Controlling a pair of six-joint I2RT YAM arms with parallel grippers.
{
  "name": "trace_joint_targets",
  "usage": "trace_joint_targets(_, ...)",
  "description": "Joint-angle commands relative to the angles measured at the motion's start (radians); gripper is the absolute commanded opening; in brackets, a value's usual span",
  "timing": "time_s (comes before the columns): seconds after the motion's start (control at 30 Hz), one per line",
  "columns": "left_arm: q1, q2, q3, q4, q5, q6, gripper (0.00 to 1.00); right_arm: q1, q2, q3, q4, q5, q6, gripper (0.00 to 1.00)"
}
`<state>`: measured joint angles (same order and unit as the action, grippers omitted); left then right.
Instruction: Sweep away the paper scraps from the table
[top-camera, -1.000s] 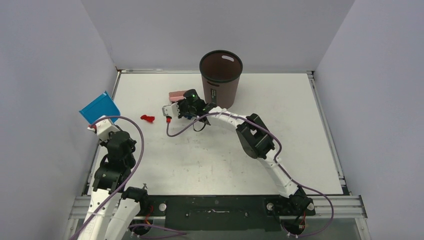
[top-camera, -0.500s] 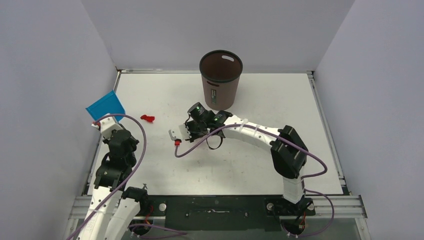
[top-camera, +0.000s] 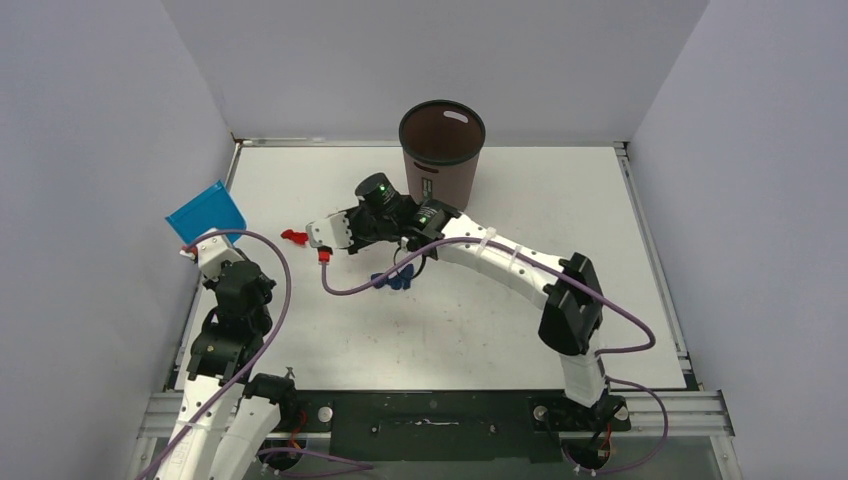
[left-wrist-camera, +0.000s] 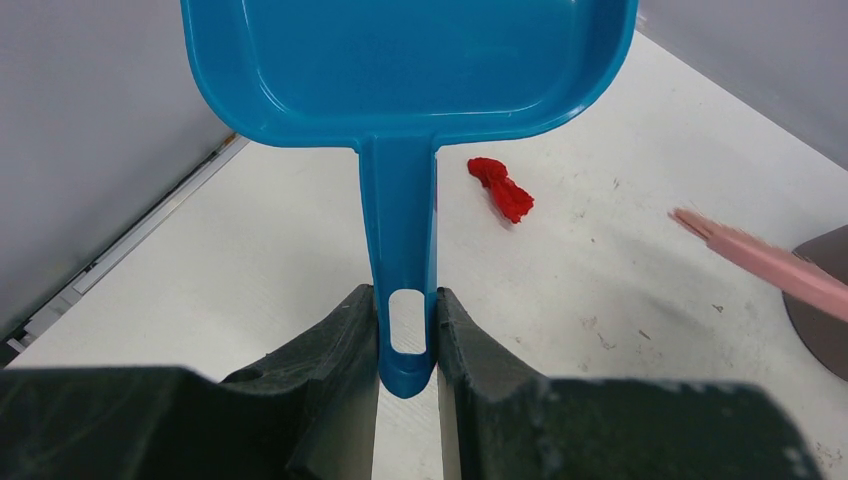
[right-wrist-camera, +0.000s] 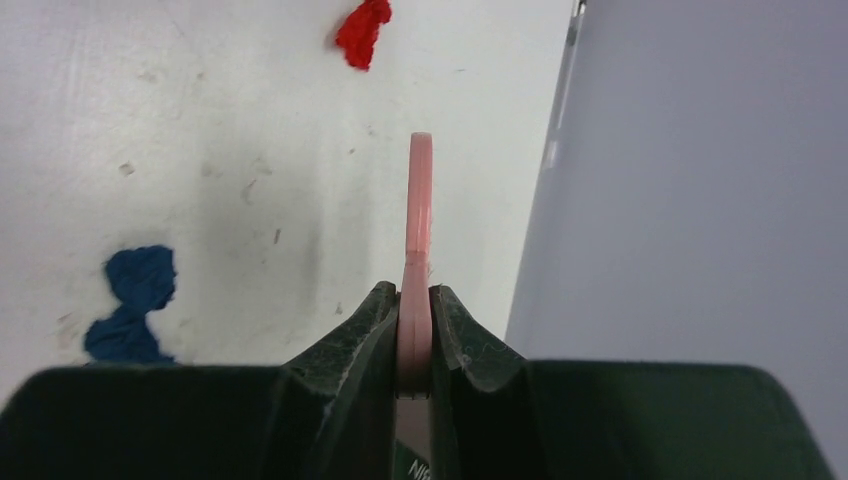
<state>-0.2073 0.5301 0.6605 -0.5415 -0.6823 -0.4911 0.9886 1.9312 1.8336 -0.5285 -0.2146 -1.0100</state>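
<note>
Two scraps in view, one of each colour. Red scrap (top-camera: 294, 237): elongated, long axis roughly left-right in top view, left-centre on bench (top-camera: 560, 230), between blue dustpan (top-camera: 205, 215) and pink brush (right-wrist-camera: 419, 200). Blue scrap (top-camera: 393, 281): two-lobed wad, mid-bench, overhung by right arm (top-camera: 500, 262). Left pincer (left-wrist-camera: 407, 335) pinching dustpan handle. Right pincer (right-wrist-camera: 417, 320) pinching brush handle. One brown bin (top-camera: 441, 158) behind.

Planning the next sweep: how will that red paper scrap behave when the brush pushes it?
The red scrap is crumpled and tiny beside the dustpan: probably light, skidding easily. Its twisted, uneven shape likely tumbles, not rolls.
</note>
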Motion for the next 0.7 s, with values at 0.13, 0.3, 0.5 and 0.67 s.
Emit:
trace_joint_targets(0.13,0.005,-0.003,0.007,0.042,-0.035,-0.017,0.00,0.003,0.251,0.078,0.395,-0.046,-0.142,0.05)
trace_joint_targets(0.3,0.002,0.009,0.004,0.044,-0.038,-0.017,0.00,0.021,0.365,0.047,0.780,-0.003,-0.168,0.05)
trace_joint_targets(0.5,0.002,0.016,0.004,0.049,-0.027,-0.013,0.00,0.036,0.458,0.078,0.890,-0.029,-0.185,0.05)
trace_joint_targets(0.67,0.002,0.019,0.004,0.053,-0.014,-0.012,0.00,0.048,0.500,0.086,0.886,-0.063,-0.179,0.05)
